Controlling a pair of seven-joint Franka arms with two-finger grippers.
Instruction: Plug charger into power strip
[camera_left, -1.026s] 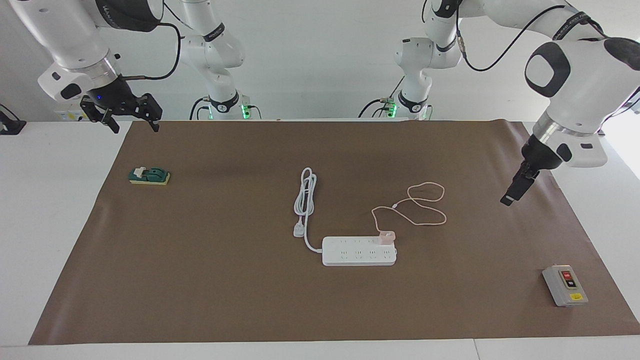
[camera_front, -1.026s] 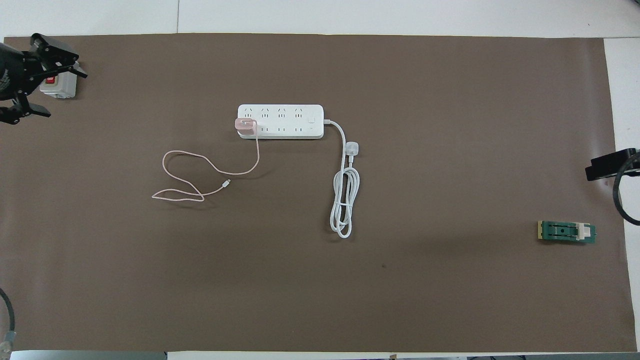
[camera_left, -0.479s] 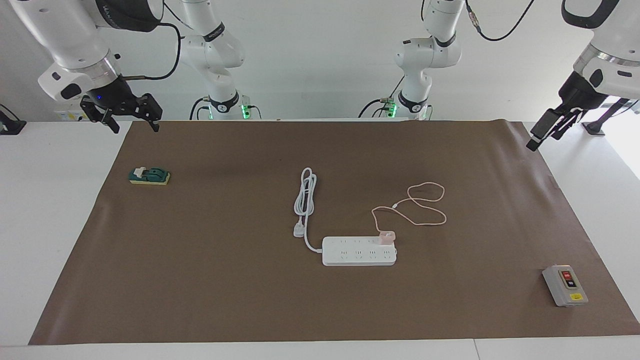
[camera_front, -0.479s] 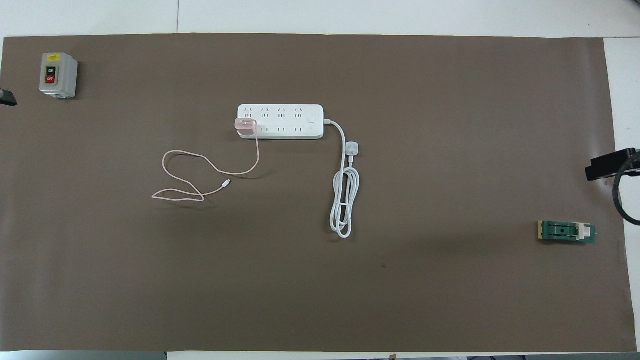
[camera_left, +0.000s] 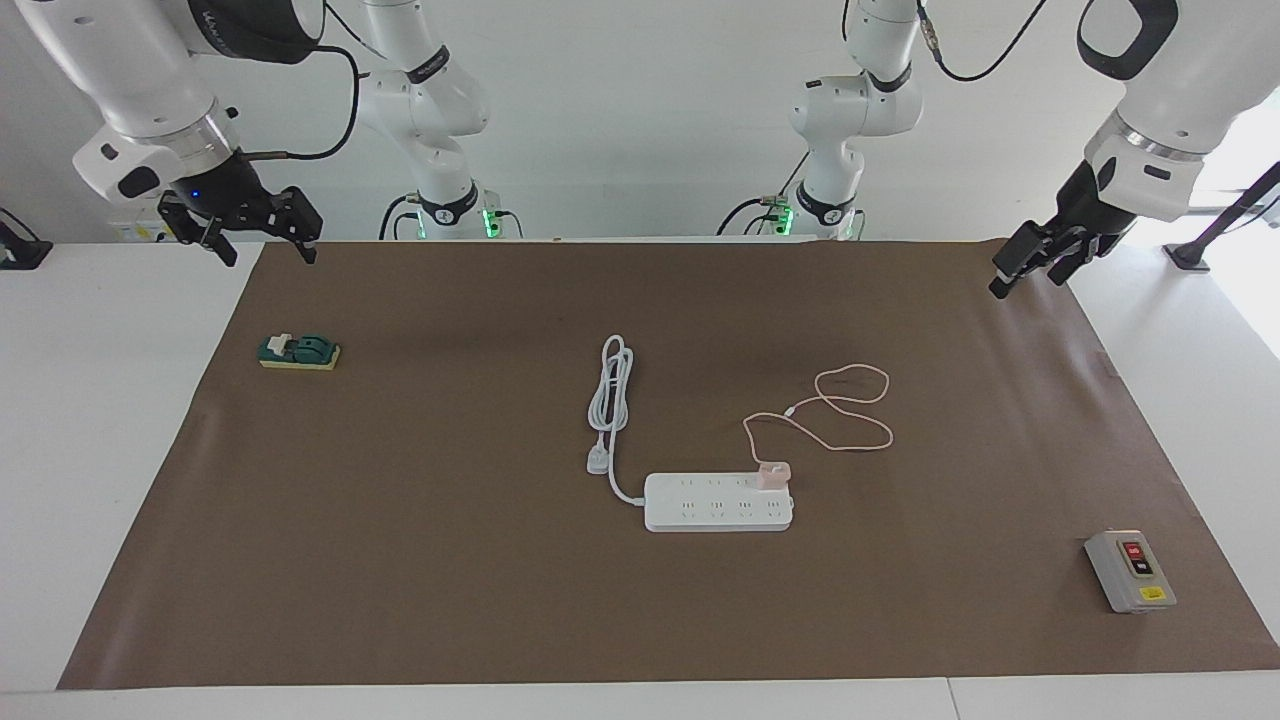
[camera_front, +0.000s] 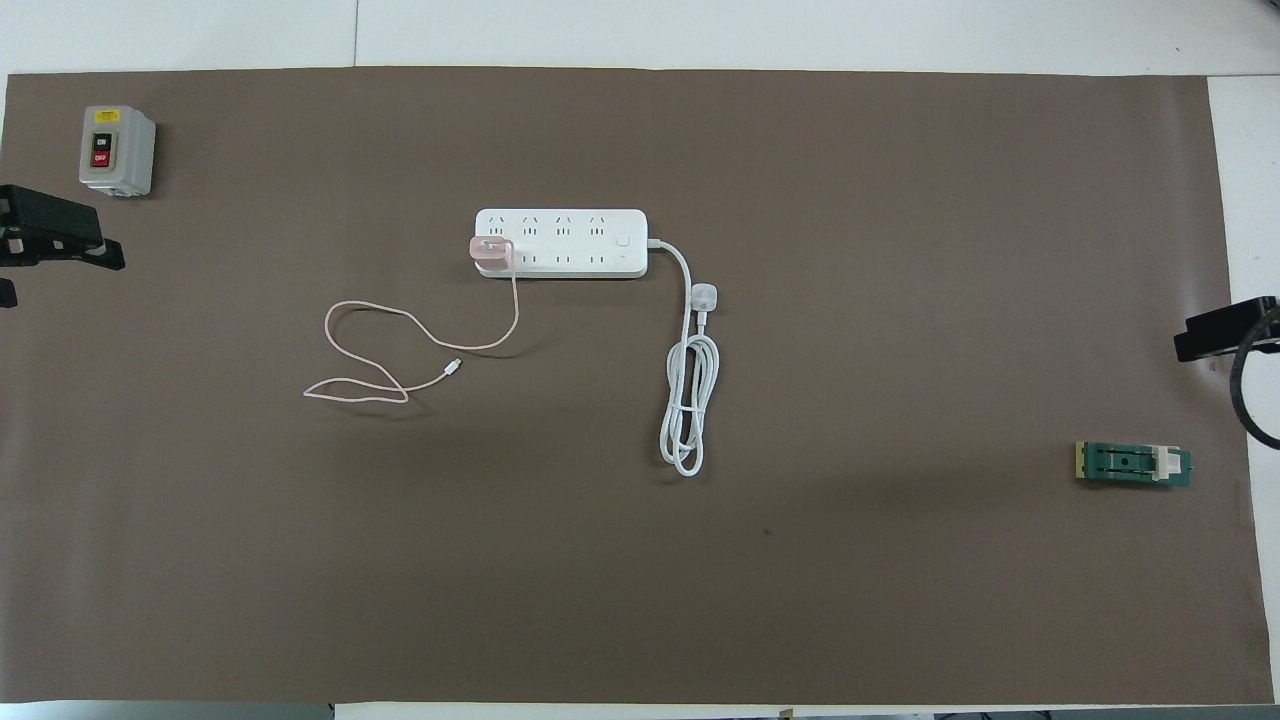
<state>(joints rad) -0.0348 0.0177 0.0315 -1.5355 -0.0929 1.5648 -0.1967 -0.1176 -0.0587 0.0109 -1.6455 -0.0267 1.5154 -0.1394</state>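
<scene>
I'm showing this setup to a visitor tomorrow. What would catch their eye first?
Mid-mat, the pale-pink charger sits plugged into the white power strip at its end toward the left arm, its pink cable looping nearer the robots. Both grippers, left and right, hang open over the mat's side edges, about midway along.

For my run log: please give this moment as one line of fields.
charger: seated in power strip | left claw: open, empty, raised over mat's left edge | right claw: open, empty, waiting
</scene>
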